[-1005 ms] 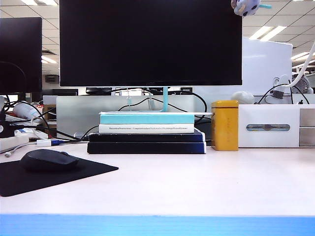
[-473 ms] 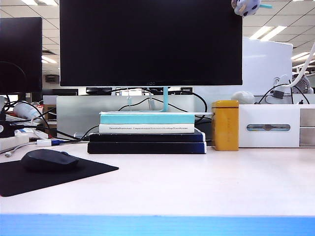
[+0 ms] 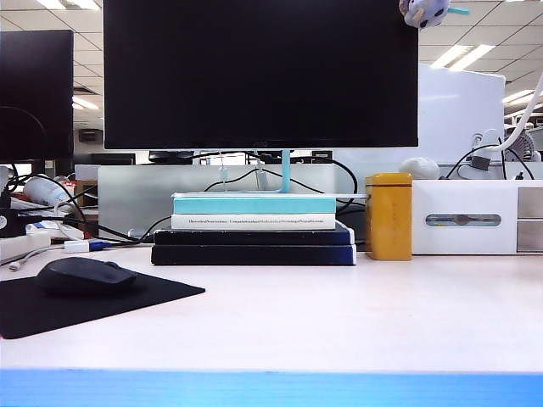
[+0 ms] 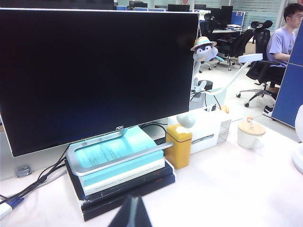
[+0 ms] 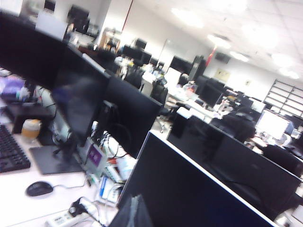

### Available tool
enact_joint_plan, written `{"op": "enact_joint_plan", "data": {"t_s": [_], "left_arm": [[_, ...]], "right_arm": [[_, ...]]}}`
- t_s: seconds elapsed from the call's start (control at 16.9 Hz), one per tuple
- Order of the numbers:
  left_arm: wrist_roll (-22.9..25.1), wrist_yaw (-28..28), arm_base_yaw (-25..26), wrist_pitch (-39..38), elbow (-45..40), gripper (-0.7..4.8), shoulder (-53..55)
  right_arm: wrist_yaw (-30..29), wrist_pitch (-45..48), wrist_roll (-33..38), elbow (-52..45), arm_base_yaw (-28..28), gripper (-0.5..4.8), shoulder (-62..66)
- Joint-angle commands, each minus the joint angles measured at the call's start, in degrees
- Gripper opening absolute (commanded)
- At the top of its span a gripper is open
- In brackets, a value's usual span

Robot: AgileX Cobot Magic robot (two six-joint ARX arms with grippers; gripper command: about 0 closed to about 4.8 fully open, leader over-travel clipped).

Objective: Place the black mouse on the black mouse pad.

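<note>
The black mouse (image 3: 85, 275) rests on the black mouse pad (image 3: 148, 293) at the left of the desk in the exterior view. Neither gripper appears in that view. In the left wrist view my left gripper (image 4: 131, 213) shows only its dark tips, pressed together with nothing between them, above the desk in front of the book stack (image 4: 118, 168); mouse and pad are outside this view. My right gripper (image 5: 134, 213) is a blurred dark wedge, shut and empty, raised high beside the monitor's edge (image 5: 199, 189) and facing the office beyond.
A large monitor (image 3: 259, 76) stands on stacked books (image 3: 253, 242) mid-desk. A yellow tin (image 3: 388, 216) and a white box (image 3: 475, 218) sit to the right. Cables (image 3: 51, 229) lie behind the pad. A corded mouse (image 5: 39, 188) lies on a neighbouring desk.
</note>
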Motion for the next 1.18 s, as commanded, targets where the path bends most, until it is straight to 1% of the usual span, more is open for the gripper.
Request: {"op": "enact_joint_plan", "data": {"t_s": [0.06,0.12,0.18,0.24,0.35,0.41,0.47,0.53,0.65,0.71,0.77,0.83,0.95,1.01,1.06,1.12,1.18], "left_arm": [[0.02,0.28,0.02,0.35,0.15,-0.02,0.0],[0.02,0.28,0.02,0.37,0.15,-0.02,0.0],[0.02,0.28,0.02,0.35,0.17,-0.02,0.0],[0.02,0.26,0.02,0.37,0.15,-0.02,0.0],[0.04,0.26,0.02,0.37,0.15,-0.02,0.0],[0.02,0.28,0.02,0.37,0.15,-0.02,0.0],[0.02,0.26,0.02,0.35,0.15,-0.02,0.0],[0.02,0.28,0.02,0.37,0.15,-0.02,0.0],[0.02,0.26,0.02,0.35,0.15,-0.02,0.0],[0.04,0.26,0.02,0.35,0.15,-0.02,0.0],[0.04,0.28,0.02,0.37,0.15,-0.02,0.0],[0.04,0.28,0.02,0.37,0.15,-0.02,0.0],[0.04,0.26,0.02,0.37,0.15,-0.02,0.0],[0.04,0.26,0.02,0.35,0.15,-0.02,0.02],[0.04,0.28,0.02,0.37,0.15,-0.02,0.0],[0.04,0.28,0.02,0.28,0.15,-0.02,0.0],[0.04,0.26,0.02,0.31,0.15,-0.02,0.0]], "right_arm": [[-2.51,20.17,0.07,-29.68,-0.02,-0.01,-13.84],[-2.03,21.16,0.63,-35.45,-0.02,-0.01,-16.74],[-0.35,20.46,2.64,-42.95,-0.2,-0.01,-20.76],[-0.13,18.05,5.75,-47.28,-1.14,-0.01,-23.34],[-2.73,11.23,14.23,-53.92,-5.03,-0.01,-28.55],[-4.46,9.42,17.62,-57.66,-7.37,-0.01,-31.61],[-5.9,8.94,18.78,-61.7,-8.94,-0.01,-34.64],[-6.14,9.01,18.67,-65.31,-9.57,-0.01,-37.13],[-9.27,9.18,18.4,-76.43,-12.2,-0.01,-44.89],[-11.72,9.9,18.4,-81.26,-15.8,-0.01,-48.28],[-15.82,11.34,18.45,-85.99,-21.4,-0.01,-51.58],[-20.2,13.49,18.45,-90.03,-27.8,-0.01,-54.69],[-29.66,19.23,18.45,-98.2,-43.87,-0.01,-61.02],[-32.09,21.29,18.47,-101.66,-50.6,-0.01,-63.6],[-33.09,22.45,18.49,-104.74,-56.24,-0.01,-65.81],[-33.75,23.43,19.02,-107.84,-61.05,-0.01,-67.6],[-35.39,25.24,20.2,-110.88,-64.52,-0.01,-69.13]]}}
